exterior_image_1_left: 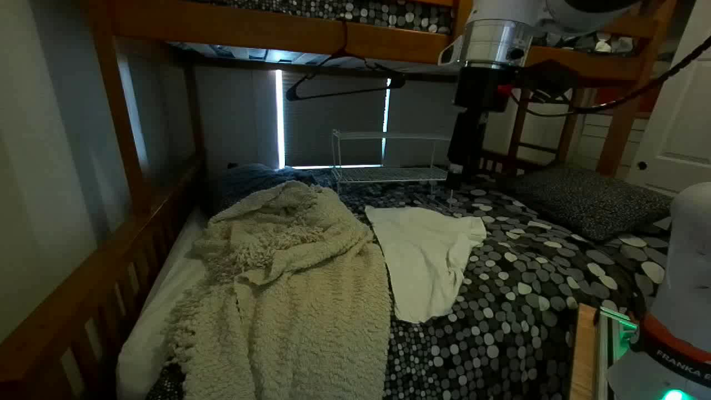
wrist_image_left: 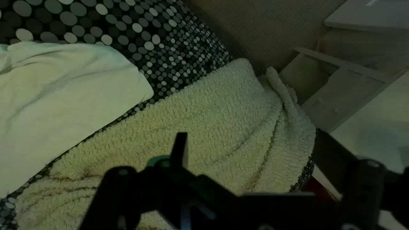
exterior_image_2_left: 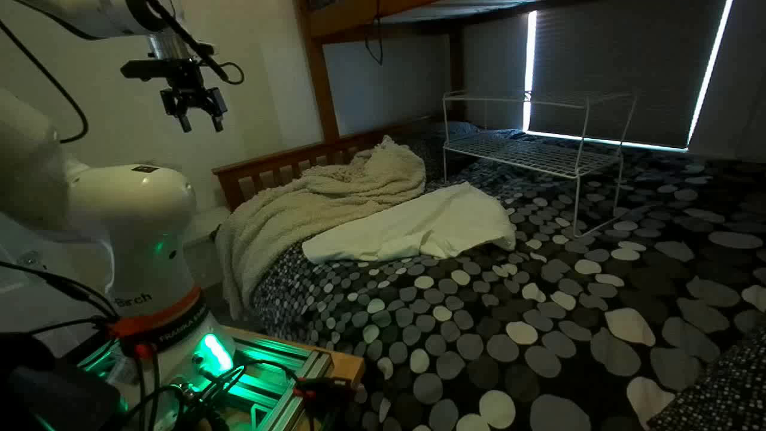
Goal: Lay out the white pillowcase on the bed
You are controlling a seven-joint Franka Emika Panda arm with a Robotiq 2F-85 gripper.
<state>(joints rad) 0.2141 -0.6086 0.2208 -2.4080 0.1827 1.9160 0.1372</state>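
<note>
The white pillowcase (exterior_image_1_left: 425, 255) lies on the dark pebble-patterned cover of the bed (exterior_image_1_left: 516, 311), beside the cream knit blanket (exterior_image_1_left: 311, 328). It is spread but uneven, with creases and a folded-looking edge. It also shows in an exterior view (exterior_image_2_left: 419, 227) and at the left of the wrist view (wrist_image_left: 70, 95). My gripper (exterior_image_2_left: 202, 124) is open and empty, well above the bed and apart from the pillowcase. In an exterior view the gripper (exterior_image_1_left: 455, 175) is seen from the side. In the wrist view its fingers (wrist_image_left: 255, 142) are spread apart over the blanket.
A white wire rack (exterior_image_2_left: 508, 152) stands on the bed behind the pillowcase. A black hanger (exterior_image_1_left: 344, 91) hangs from the upper bunk's wooden rail (exterior_image_1_left: 278, 33). A dark grey pillow (exterior_image_1_left: 589, 200) lies near the robot's side. A slatted wooden bed end (exterior_image_2_left: 263, 179) borders the blanket.
</note>
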